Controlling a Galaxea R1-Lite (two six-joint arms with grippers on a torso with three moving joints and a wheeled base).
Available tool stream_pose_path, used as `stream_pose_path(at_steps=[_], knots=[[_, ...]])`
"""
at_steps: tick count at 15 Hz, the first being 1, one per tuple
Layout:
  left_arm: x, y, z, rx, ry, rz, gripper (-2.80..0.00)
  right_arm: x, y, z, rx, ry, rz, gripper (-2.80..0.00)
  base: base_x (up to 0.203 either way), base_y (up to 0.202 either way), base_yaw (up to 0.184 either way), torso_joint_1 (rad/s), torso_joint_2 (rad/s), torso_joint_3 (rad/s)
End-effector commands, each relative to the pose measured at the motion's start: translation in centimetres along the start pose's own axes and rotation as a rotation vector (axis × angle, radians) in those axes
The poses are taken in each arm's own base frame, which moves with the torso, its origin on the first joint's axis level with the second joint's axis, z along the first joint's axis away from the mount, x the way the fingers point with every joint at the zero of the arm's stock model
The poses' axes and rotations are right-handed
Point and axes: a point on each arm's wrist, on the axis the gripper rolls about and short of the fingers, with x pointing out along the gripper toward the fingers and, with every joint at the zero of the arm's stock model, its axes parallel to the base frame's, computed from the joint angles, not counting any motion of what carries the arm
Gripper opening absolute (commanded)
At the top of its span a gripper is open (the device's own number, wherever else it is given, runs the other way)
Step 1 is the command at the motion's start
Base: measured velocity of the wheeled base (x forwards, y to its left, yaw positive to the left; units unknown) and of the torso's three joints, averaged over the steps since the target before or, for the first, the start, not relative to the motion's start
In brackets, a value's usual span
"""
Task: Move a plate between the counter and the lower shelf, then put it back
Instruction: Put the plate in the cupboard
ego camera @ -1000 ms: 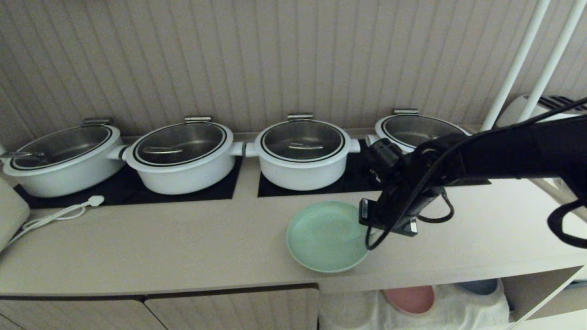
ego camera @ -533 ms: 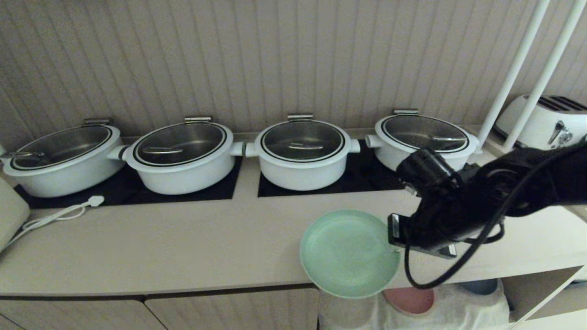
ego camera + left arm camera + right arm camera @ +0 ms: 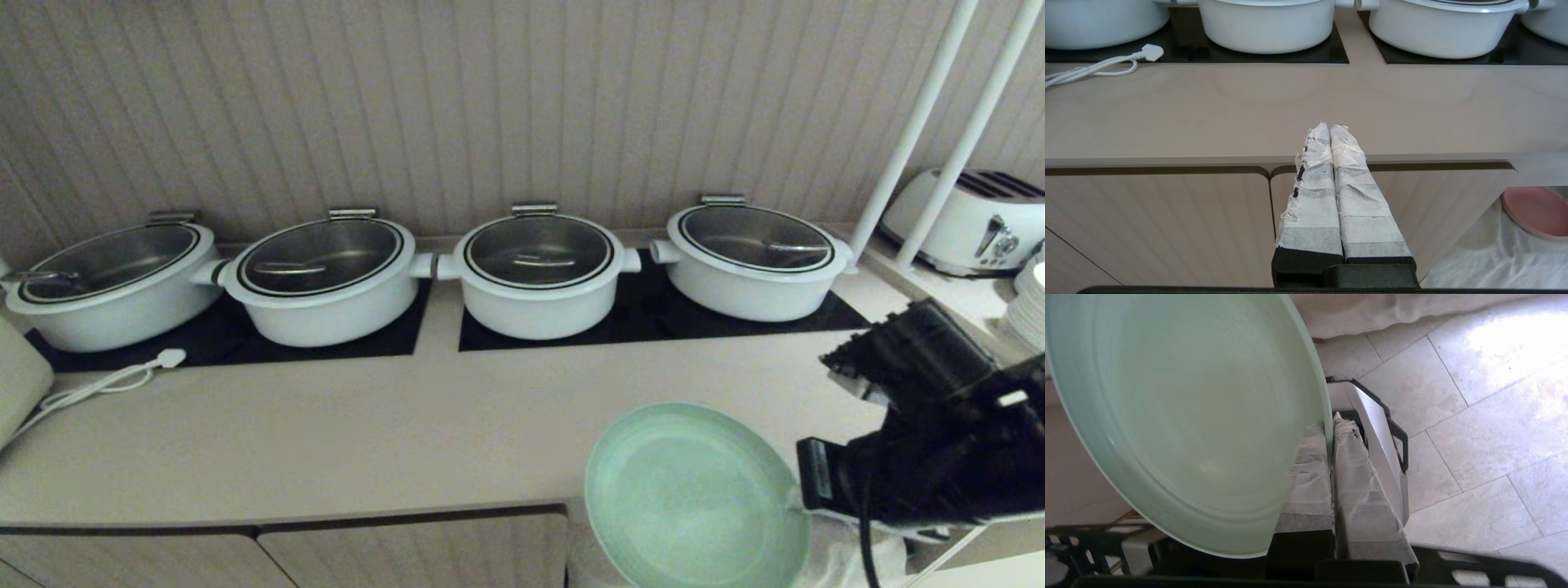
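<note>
- Since a sec ago, plate (image 3: 694, 498) has come off the counter (image 3: 367, 425) w/ my right gripper (image 3: 1330, 433); now hangs past the front edge, tilted, in the air.
- Right fingers pinched tight on plate's rim, one taped pad each side.
- Left gripper (image 3: 1329, 130) parked by cabinet doors, fingers together, empty.
- Step: counter-to-shelf leg, mid-carry. Next, I judge: drop lower, level the plate, slide into the lower shelf (image 3: 1502, 253) clear of pink plate (image 3: 1535, 212).
- Plate: round, shallow, matte mint, low rim. Counter: beige. Shelf cloth: wrinkled white.
</note>
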Motion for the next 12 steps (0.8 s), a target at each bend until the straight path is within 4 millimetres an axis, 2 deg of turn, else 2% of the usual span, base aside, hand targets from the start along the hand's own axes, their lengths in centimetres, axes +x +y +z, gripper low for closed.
stream_pose_path(at_steps=[1, 6, 9, 12], knots=[[0.0, 0.0, 0.0, -0.001, -0.001, 0.0, -2.8, -1.8, -1.9, -2.2, 0.019, -0.021, 0.014, -2.8, 0.0, 0.0, 0.0, 0.0, 0.0, 0.0], [0.0, 0.0, 0.0, -0.001, -0.001, 0.0, -2.8, -2.6, -4.5, -5.6, 0.052, -0.006, 0.003, -2.8, 0.0, 0.0, 0.0, 0.0, 0.0, 0.0], [0.0, 0.0, 0.0, -0.001, -0.001, 0.0, -2.8, -2.4, -5.6, -6.9, 0.06, 0.01, -0.013, -2.8, 0.0, 0.0, 0.0, 0.0, 0.0, 0.0], [0.0, 0.0, 0.0, -0.001, -0.001, 0.0, -2.8, -2.1, -6.4, -7.4, 0.088, 0.007, -0.029, -2.8, 0.0, 0.0, 0.0, 0.0, 0.0, 0.0]])
